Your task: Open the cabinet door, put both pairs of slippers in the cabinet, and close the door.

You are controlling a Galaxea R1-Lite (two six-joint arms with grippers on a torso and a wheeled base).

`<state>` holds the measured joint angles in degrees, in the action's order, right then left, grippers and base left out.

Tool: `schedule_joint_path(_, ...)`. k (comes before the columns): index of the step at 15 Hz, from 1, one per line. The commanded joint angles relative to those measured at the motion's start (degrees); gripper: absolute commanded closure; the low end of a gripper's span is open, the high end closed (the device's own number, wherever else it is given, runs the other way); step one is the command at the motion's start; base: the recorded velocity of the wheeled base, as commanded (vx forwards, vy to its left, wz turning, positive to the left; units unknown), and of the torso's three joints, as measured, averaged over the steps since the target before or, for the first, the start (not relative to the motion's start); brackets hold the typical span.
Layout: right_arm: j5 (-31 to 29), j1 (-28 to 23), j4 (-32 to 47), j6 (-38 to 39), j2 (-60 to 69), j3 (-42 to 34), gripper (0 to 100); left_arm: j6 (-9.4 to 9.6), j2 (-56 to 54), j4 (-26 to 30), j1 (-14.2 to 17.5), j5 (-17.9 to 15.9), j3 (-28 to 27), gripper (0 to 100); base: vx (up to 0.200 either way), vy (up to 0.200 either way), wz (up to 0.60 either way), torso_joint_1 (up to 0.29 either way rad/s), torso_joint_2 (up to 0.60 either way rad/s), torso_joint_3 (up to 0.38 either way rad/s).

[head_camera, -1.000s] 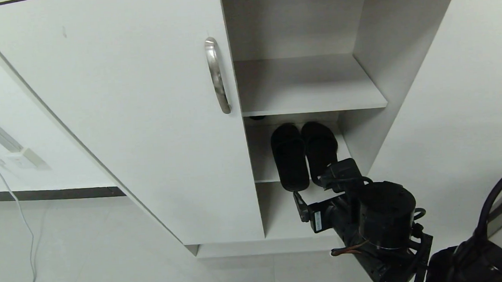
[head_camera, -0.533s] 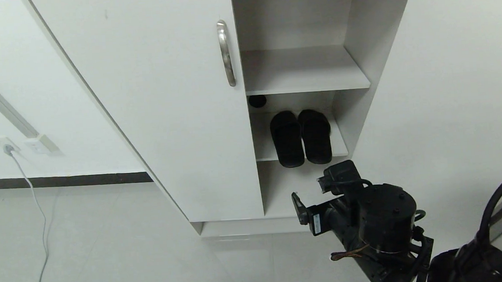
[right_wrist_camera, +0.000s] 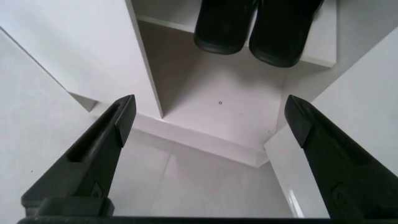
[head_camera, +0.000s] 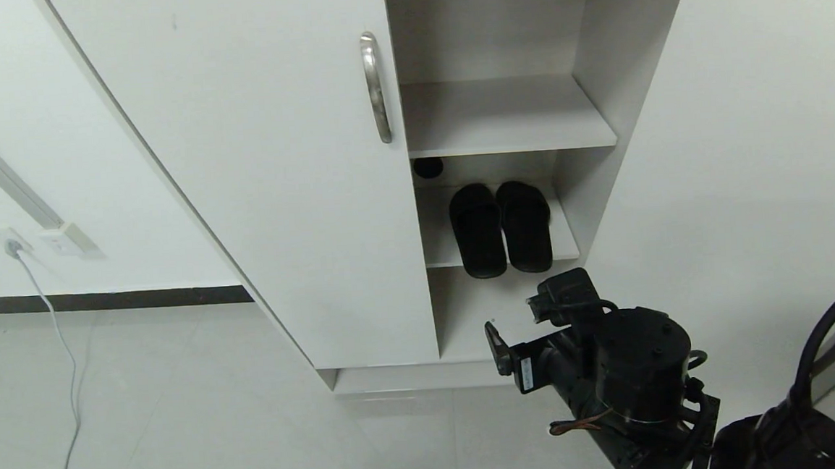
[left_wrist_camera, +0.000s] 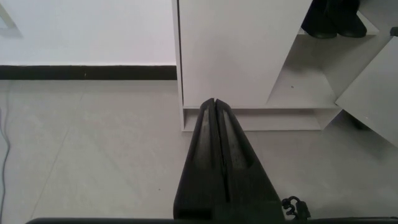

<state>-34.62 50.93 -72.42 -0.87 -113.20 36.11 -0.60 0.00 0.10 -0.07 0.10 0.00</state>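
We found the cabinet (head_camera: 492, 34) with its right door (head_camera: 730, 135) swung wide and its left door (head_camera: 261, 164) shut, the metal handle (head_camera: 376, 88) upright along that door's inner edge. One pair of black slippers (head_camera: 500, 228) sat side by side on the middle shelf, touching each other, heels toward the front edge. A small dark shape (head_camera: 428, 167) showed in the back wall above that shelf, too tucked under the upper shelf for us to name.

The right gripper (right_wrist_camera: 209, 106) hung in front of the bottom compartment, just below the slippers' shelf, its fingers spread wide with nothing between them. The left gripper (left_wrist_camera: 214, 102) pointed at the cabinet's base from over the floor, well apart from it, its fingers pressed together and empty.

We judged the slippers light, soft and rubbery — likely to bend under a pinch, not slip. The strap across the top, or both inner edges taken together, looked the best hold. The task names two pairs, and we could not tell how the other stood.

The open door looked like a light, stiff panel on hinges — a push on its face near the free edge should swing it shut.
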Motion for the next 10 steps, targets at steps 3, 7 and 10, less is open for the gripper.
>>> schedule_joint_path(3,-0.01,0.13,-0.09,-0.01,-0.26,-0.25,0,-0.02,0.09,-0.01,-0.01,-0.10,0.00,100,0.000,0.000,0.00,0.000,0.00,0.000)
schedule_joint_path(7,-0.01,0.13,0.09,-0.01,-0.26,-0.86,0,-0.11,0.09,-0.01,-0.01,-0.10,0.00,100,0.000,0.000,0.00,0.004,0.00,0.126)
schedule_joint_path(10,0.08,0.31,0.09,-0.01,-0.26,-0.95,0,-0.11,0.09,-0.01,-0.01,-0.10,0.00,100,0.000,0.000,0.00,0.002,0.00,0.196)
